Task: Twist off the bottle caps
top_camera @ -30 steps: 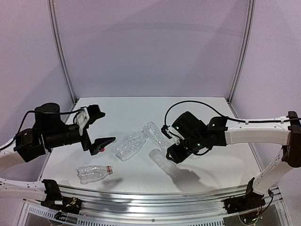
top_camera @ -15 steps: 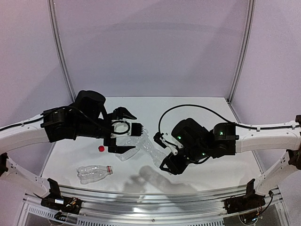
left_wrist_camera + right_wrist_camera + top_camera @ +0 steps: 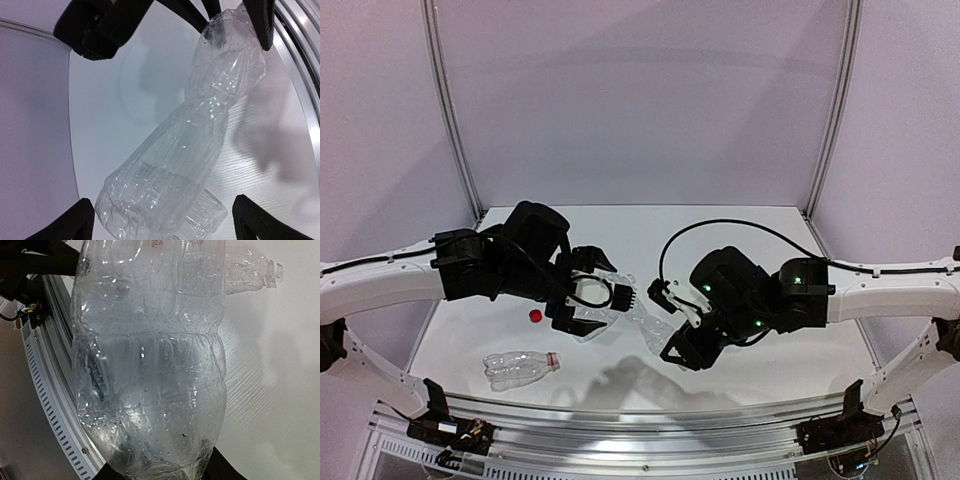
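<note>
Loose red cap [image 3: 535,316] on table [image 3: 740,230], open room toward far edge; right gripper [image 3: 668,328] grasping clear bottle [image 3: 150,365], left gripper [image 3: 602,292] released; print illegible.

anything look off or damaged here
A red cap lies loose on the table, off any bottle. The bottle in the right gripper looks crumpled and dented.

You are viewing a bright red bottle cap [image 3: 535,315] lying on the white table [image 3: 740,240], which is showing fine parallel grain. The crumpled bottle [image 3: 150,365] is appearing clear and colourless, speckled with droplets. The lying bottle [image 3: 518,368] is wearing a red neck ring [image 3: 552,358]. The left gripper [image 3: 603,295] and right gripper [image 3: 665,325] are showing black.
</note>
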Tool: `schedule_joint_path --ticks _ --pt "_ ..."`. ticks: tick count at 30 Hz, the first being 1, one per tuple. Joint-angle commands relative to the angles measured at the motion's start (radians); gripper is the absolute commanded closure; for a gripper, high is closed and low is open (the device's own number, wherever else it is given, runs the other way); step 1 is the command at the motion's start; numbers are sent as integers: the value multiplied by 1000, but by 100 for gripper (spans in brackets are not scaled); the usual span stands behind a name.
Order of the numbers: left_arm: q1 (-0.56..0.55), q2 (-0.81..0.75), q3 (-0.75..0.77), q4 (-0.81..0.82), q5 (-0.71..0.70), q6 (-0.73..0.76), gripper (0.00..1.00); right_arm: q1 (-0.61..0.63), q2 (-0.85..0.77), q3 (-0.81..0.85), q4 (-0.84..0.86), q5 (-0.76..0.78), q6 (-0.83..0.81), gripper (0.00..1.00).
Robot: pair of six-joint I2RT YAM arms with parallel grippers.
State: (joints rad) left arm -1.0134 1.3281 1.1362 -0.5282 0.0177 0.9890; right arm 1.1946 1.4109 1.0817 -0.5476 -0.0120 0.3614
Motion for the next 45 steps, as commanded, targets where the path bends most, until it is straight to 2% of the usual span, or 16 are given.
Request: schedule_joint_path --ticks 1,4,11,22,24,27,28,29,30,35,40,43,45 --pt "-10 13 -6 39 -13 39 6 -1 -55 -15 22 -76 -22 69" --pt "-15 33 13 28 -43 55 8 -1 -63 -18 19 -83 -26 69" --pt "-18 83 35 43 -59 71 24 0 -63 -25 25 -91 -30 68" --pt "-40 49 17 56 -85 77 63 -1 -58 -23 25 -72 -26 66" --pt "-42 45 8 60 -96 77 68 -1 -68 -26 26 -55 -23 60" --pt "-41 30 -20 82 -110 69 70 -1 -94 -37 33 -14 -15 39" --pt "-39 23 -28 91 -109 56 70 0 -106 -40 34 -2 -10 26" --pt "-35 11 -33 101 -108 35 70 -1 -119 -45 36 5 -6 9" --pt "-26 1 -40 114 -106 3 71 -1 -136 -49 38 25 -2 2" --pt "-10 -51 -117 205 -98 -143 73 -1 -260 -88 67 138 25 1" --pt "12 -64 -138 207 -119 -338 75 0 -476 -191 183 184 23 1" --pt "47 -96 -162 246 -35 -469 80 -1 -617 -266 256 194 20 1" --pt "59 -126 -200 318 42 -548 79 0 -684 -303 297 203 17 1"
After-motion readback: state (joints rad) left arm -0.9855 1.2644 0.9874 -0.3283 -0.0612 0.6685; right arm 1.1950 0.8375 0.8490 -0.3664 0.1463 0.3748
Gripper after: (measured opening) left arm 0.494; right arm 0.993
